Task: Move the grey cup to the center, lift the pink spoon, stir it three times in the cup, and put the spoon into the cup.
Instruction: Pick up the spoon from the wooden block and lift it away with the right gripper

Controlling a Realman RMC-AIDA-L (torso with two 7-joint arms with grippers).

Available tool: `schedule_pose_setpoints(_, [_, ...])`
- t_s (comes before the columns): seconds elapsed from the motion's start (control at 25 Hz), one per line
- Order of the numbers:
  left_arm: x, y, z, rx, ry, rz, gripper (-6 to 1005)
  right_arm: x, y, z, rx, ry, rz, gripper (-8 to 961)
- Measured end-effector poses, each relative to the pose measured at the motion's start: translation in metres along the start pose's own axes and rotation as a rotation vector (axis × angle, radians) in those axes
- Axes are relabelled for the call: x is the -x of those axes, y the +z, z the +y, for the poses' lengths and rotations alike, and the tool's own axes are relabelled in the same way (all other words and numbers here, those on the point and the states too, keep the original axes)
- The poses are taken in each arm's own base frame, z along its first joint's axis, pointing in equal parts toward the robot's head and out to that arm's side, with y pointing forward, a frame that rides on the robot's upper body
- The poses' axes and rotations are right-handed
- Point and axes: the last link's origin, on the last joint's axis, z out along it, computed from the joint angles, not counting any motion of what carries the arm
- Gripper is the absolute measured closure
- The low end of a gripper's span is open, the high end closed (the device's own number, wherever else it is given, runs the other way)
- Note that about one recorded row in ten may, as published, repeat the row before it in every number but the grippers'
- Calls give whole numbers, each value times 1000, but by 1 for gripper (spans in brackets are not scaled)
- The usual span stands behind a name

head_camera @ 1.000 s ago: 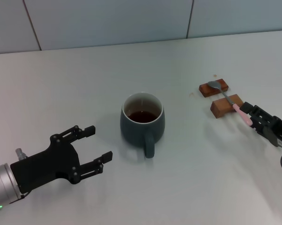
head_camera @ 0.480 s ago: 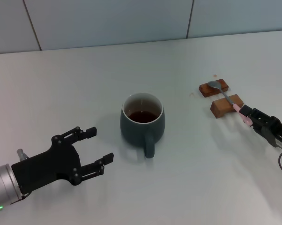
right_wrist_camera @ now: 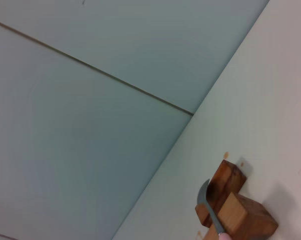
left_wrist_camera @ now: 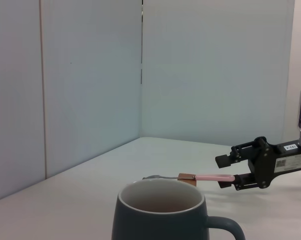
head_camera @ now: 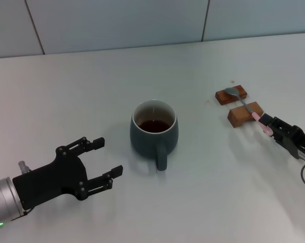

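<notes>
1. Grey cup point(head_camera: 154, 131): upright on the white table point(head_camera: 91, 96), approx. mid-table in head view. Dark brown liquid point(head_camera: 154, 125) inside, white interior visible. Loop handle points toward the robot. Nothing touching it. In left wrist view the cup point(left_wrist_camera: 163, 217) fills the near foreground, handle off to one side.

2. Pink spoon point(head_camera: 250, 108): lying across two brown wooden blocks point(head_camera: 238, 105), well to the right of the cup. Metal bowl rests on the far block point(head_camera: 231, 95); neck crosses the near block point(head_camera: 245, 114); pink handle end sticks out past the near block toward the right gripper. Left wrist view shows the spoon point(left_wrist_camera: 190, 177) level, handle end reaching in between the right gripper's fingers.

3. Right gripper point(head_camera: 272, 126): low over the table at right edge, tips at the spoon's pink handle end. Left wrist view: the two fingers point(left_wrist_camera: 229, 160) sit one above and one below the handle w/ a visible gap, i.e. jaws apart, not clamped. Contact w/ handle cannot be confirmed.

4. Left gripper point(head_camera: 106, 160): front-left of the cup, near but clear of it, hovering above the table. Jaws wide apart, holding nothing; fingers aimed toward the cup.

5. Right wrist view: blocks point(right_wrist_camera: 234, 210) and spoon bowl point(right_wrist_camera: 206, 194) only, against table and wall panel point(right_wrist_camera: 90, 100); own fingers not shown there.
</notes>
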Motion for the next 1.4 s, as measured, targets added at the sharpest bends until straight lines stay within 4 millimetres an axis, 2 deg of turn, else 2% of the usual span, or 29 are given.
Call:
schedule_pose_setpoints(0.56, [0,-1,1,-1,1,1,214,0,4,-1,-14,-3,6,431])
schedule_pose_setpoints(0.8, [2,-1,2,2,1,-4,214,0,5,0,-14,-4,7,544])
schedule_pose_setpoints(1.12, [2,-1,2,4,3,-6,214,-1,6,-1,-18,-4,7,554])
schedule_pose_setpoints(1.4, [3,-2,2,2,4,-8,214,0,4,-3,-32,-6,-11,666])
